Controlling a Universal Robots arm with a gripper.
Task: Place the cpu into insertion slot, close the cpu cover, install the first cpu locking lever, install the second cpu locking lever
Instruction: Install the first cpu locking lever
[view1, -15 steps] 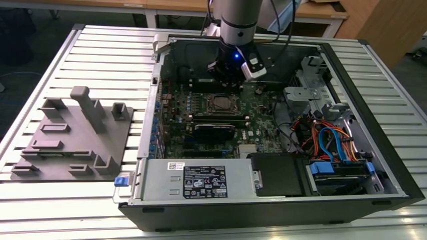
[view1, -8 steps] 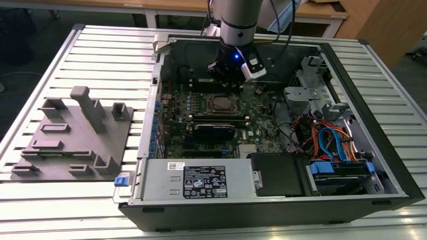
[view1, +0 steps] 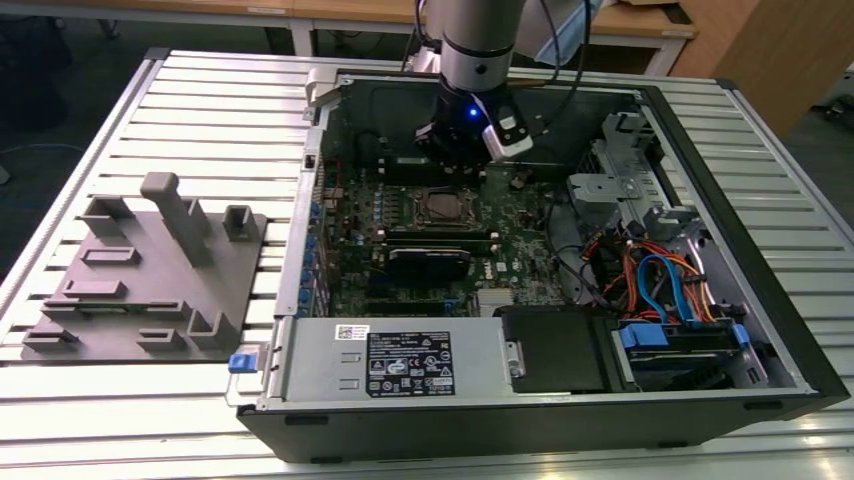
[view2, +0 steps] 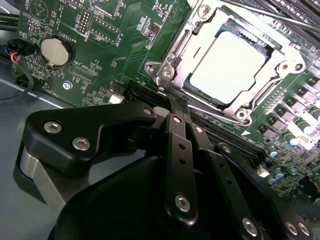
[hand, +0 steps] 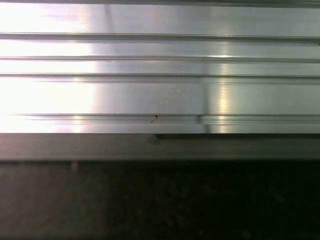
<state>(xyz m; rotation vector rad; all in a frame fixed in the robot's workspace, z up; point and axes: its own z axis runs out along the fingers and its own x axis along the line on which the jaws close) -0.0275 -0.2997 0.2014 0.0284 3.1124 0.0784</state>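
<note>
My gripper hovers just beside the cpu socket, fingers pressed together with nothing between them.

In the second wrist view my black fingers meet at their tips close to the near edge of the insertion slot, holding nothing. The cpu already lies flat in that slot, and the cpu cover sits down over it, its silvery frame ringing the chip's pale top. A locking lever shows as a thin metal rod along the far side of the socket. In the exterior view my arm reaches down into the open computer case, above the green motherboard, which stands on the ribbed metal table.
</note>
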